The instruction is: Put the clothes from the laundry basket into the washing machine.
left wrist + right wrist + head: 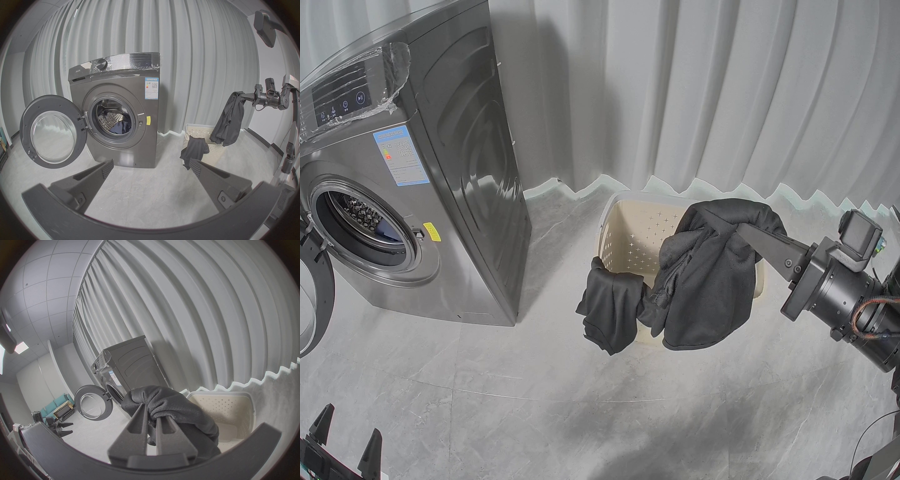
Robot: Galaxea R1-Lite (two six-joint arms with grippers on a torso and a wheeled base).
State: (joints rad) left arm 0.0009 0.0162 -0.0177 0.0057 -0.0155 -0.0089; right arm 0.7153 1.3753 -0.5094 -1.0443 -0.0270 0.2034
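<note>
My right gripper [751, 236] is shut on a black garment [706, 281] and holds it up above the cream laundry basket [631, 240]. The cloth bunches over the closed fingers [140, 424] and hangs down in front of the basket. A second dark garment [611, 306] drapes over the basket's near rim. The grey washing machine [425, 187] stands to the left with its round door [51, 131] swung open; a dark blue cloth [122, 127] lies in the drum. My left gripper [150, 168] is open and empty, low at the left.
White curtains [706, 94] hang along the wall behind the basket and the machine. Pale grey floor [550, 400] stretches between the machine and the basket. The open door [314, 294] juts out at the far left.
</note>
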